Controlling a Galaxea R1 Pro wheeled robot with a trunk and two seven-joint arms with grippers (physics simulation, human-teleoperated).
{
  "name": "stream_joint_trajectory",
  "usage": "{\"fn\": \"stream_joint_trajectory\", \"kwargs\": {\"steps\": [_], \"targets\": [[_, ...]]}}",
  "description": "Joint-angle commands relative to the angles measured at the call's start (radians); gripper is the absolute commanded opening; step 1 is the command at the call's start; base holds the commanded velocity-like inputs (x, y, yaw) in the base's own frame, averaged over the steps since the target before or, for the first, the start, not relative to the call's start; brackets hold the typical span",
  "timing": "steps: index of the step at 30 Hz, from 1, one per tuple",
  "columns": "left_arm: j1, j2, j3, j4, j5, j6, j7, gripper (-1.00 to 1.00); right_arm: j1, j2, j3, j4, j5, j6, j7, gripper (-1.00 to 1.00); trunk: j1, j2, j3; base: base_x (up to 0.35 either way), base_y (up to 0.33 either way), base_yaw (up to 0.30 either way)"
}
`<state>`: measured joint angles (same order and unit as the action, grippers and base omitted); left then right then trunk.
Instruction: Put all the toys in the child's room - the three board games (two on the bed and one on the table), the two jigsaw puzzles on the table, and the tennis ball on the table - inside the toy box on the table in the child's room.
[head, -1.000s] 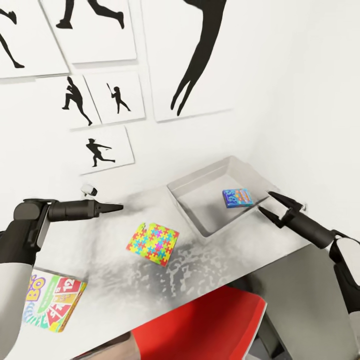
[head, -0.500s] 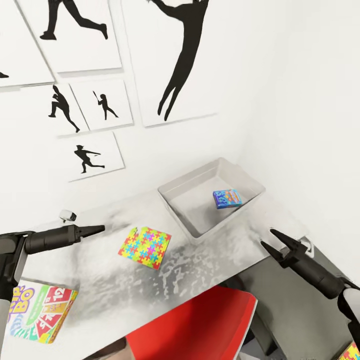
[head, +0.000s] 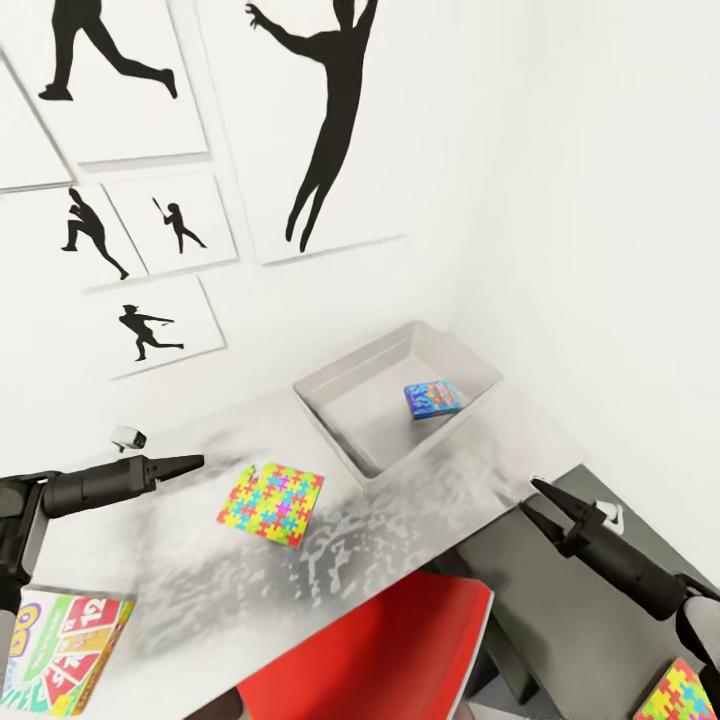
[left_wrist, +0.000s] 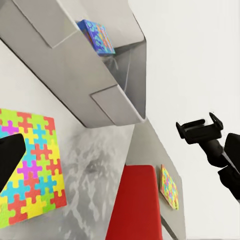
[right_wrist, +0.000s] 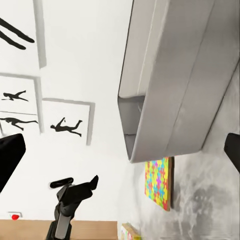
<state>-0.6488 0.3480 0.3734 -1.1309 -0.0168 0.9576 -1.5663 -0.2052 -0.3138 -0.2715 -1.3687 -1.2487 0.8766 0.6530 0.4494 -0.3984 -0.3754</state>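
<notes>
White walls hung with black silhouette prints back the pale grey table (head: 420, 520). Since a second ago the right gripper (head: 541, 498), jaws apart and empty, has withdrawn from the grey rectangular toy box (head: 330, 425) to the table's near edge. The blue printed board game (head: 432, 399) lies inside the box, so that deposit appears complete. Beyond the left gripper (head: 195, 462), jaws apart, lies the neon jigsaw puzzle square (head: 271, 503), flat, one corner toward the box, with no distinct long axis.
</notes>
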Motion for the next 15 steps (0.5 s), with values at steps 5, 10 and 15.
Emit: {"fn": "stream_joint_trajectory", "kwargs": {"steps": [5,10,15], "targets": [[0.000,0.002,0.001,0.000,-0.002,0.010,-0.005,1.00,-0.001,0.001,-0.001,0.001,0.019,0.002,0.002,1.00,0.001,-0.002,0.006,0.000,0.000,-0.158],[0.000,0.004,0.001,0.000,-0.002,0.010,-0.005,1.00,0.000,0.000,0.000,0.003,0.024,-0.042,0.002,1.00,0.001,-0.002,0.014,0.000,0.000,-0.159],[0.000,0.003,0.002,0.000,-0.002,0.010,-0.005,1.00,0.000,-0.001,0.005,0.002,0.025,-0.082,0.002,1.00,0.001,-0.002,0.020,0.000,0.000,-0.120]]}}
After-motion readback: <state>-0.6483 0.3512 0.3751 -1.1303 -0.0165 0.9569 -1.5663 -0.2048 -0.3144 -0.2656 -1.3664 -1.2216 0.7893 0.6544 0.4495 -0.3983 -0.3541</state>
